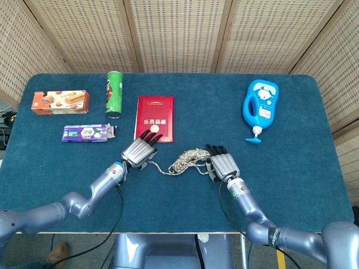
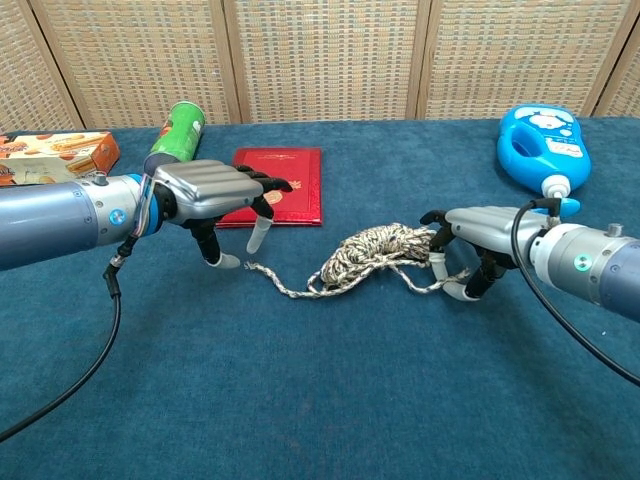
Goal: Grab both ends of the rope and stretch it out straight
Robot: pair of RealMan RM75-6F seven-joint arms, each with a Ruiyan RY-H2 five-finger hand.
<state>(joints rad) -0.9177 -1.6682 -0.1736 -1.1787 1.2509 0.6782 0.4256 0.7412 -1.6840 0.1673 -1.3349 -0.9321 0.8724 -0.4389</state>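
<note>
The rope point(image 1: 188, 159) point(image 2: 371, 252) lies bunched in the middle of the blue table point(image 1: 291, 168). Its thin left end point(image 2: 262, 271) trails out to the left. My left hand point(image 1: 139, 150) point(image 2: 213, 192) hovers just above and left of that end, fingers spread, holding nothing. My right hand point(image 1: 222, 164) point(image 2: 486, 233) rests at the rope's right side. Its fingers curl down around the looped right end point(image 2: 441, 286), with a strand running between a finger and the thumb. Whether they pinch the strand does not show.
A red booklet point(image 1: 155, 117) lies just behind the left hand. A green can point(image 1: 114, 94), a biscuit box point(image 1: 60, 102) and a purple packet point(image 1: 85, 133) stand at the back left. A blue bottle point(image 1: 260, 106) lies at the back right.
</note>
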